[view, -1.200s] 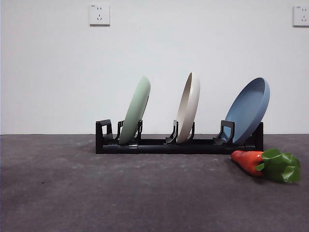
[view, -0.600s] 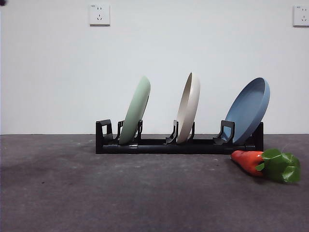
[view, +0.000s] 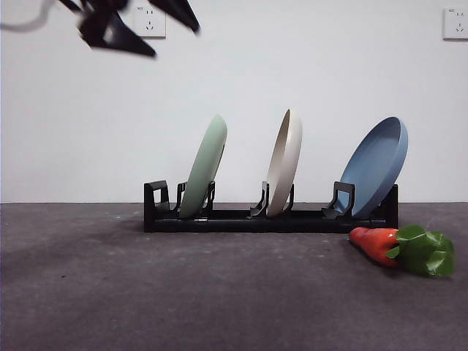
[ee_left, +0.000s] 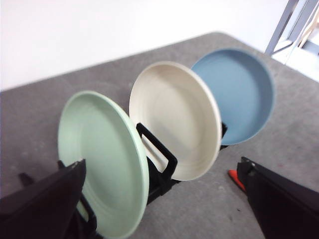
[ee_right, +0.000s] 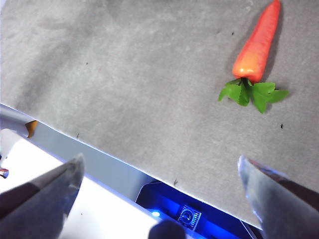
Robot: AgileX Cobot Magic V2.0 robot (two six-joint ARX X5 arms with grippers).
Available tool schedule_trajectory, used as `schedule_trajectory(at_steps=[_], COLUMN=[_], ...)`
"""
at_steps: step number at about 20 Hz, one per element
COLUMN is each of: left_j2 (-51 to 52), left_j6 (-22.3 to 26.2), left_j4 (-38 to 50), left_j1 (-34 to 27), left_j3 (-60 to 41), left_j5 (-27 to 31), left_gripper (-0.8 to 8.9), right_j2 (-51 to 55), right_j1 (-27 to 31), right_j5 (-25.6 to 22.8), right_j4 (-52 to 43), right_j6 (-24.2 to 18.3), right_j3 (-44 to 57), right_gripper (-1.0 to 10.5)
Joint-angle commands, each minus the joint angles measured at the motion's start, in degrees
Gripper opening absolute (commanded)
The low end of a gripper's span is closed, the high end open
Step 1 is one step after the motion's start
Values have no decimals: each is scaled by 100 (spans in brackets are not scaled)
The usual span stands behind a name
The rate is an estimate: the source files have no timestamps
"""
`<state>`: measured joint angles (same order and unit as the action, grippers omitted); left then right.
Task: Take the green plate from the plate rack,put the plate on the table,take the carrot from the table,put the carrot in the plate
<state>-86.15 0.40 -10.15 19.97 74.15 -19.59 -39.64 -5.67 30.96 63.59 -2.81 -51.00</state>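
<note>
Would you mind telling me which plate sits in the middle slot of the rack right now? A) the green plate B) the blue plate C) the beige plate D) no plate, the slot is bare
C: in the front view the beige plate stands in the rack between the green plate and the blue plate.
</note>
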Motion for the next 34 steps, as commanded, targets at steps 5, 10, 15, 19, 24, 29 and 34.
schedule_trajectory(at_steps=[5,10,15,19,24,29,34], left_j2=[-1668,-2201,-2406,-2406,-2402,-2302,-1902], left_j6=[7,26,22,-37,-157,-529,-623], left_j4=[940,1419,1438,1425,1397,1462,1414], left_j1=[254,442,501,518,518,507,507], left_j3=[470,487,487,487,487,494,505], left_j5=[267,765,752,702,549,260,291], left_gripper=[529,529,309,37,-8,-8,-8], right_j2=[-2,-2,-2,-2,-2,-2,-2], right_j1=[-13,-13,-13,-13,-13,-13,-13], right_j5=[17,17,17,17,20,20,20], right_j4=[2,15,17,17,17,39,42], right_j6=[37,39,39,39,39,39,37], right_j3=[-11,-11,-11,-11,-11,-11,-11], right_gripper=[616,594,594,594,594,594,595])
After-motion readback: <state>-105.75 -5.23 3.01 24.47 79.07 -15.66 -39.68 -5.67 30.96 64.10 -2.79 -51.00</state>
